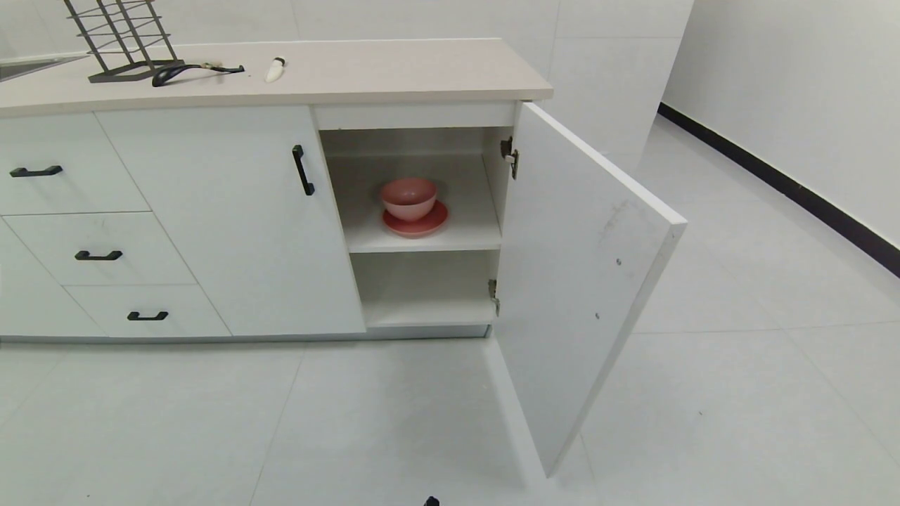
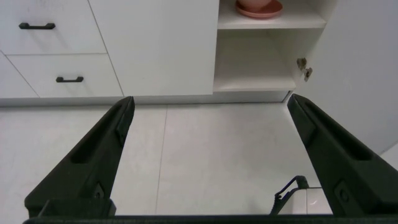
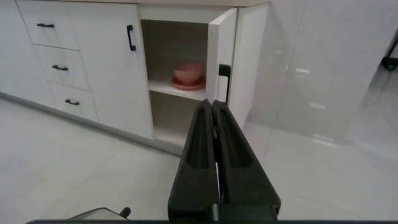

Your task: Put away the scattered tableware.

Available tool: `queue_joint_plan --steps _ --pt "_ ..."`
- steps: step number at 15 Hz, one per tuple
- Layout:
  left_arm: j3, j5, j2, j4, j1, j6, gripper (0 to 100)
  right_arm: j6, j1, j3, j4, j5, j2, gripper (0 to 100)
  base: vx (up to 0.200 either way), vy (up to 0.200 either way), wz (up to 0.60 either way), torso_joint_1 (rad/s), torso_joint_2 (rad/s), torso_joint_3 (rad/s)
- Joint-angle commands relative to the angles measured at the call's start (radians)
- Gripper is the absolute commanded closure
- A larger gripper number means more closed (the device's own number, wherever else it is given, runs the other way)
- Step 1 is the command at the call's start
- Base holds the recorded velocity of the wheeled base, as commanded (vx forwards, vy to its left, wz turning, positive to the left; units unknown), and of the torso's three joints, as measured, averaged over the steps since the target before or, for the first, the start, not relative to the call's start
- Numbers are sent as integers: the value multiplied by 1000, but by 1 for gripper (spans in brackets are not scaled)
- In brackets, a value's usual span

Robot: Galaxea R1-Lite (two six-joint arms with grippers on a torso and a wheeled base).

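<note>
A pink bowl (image 1: 408,197) sits on a pink plate (image 1: 415,221) on the upper shelf (image 1: 464,235) of the open cabinet; bowl (image 3: 188,71) and plate (image 3: 186,84) also show in the right wrist view, and the plate's (image 2: 259,8) edge in the left wrist view. My left gripper (image 2: 208,102) is open with nothing between its fingers, low above the floor and well back from the cabinet. My right gripper (image 3: 212,106) is shut with nothing in it, pointing toward the cabinet door's edge from a distance.
The cabinet door (image 1: 576,267) stands swung out to the right over the floor. The lower shelf (image 1: 425,309) is bare. On the counter (image 1: 394,70) lie a black wire rack (image 1: 119,39), a black utensil (image 1: 193,70) and a small white item (image 1: 275,69). Drawers (image 1: 91,239) are left.
</note>
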Motion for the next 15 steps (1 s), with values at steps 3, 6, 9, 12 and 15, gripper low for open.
queue_joint_plan --steps 3,6,9,12,15 --pt "0 0 1 1 0 0 0 -62 -34 -91 -93 3 370 100 0 0 0 0 0 0" --pt "0 0 1 1 0 0 0 -89 -71 -75 -308 -1 574 100 0 0 0 0 0 0" --pt "0 0 1 1 0 0 0 -91 -109 -37 -485 -2 735 100 0 0 0 0 0 0" --pt "0 0 1 -1 0 0 0 -94 -114 -23 -601 -2 830 100 0 0 0 0 0 0" --pt "0 0 1 1 0 0 0 -92 -101 -15 -716 -1 909 100 0 0 0 0 0 0"
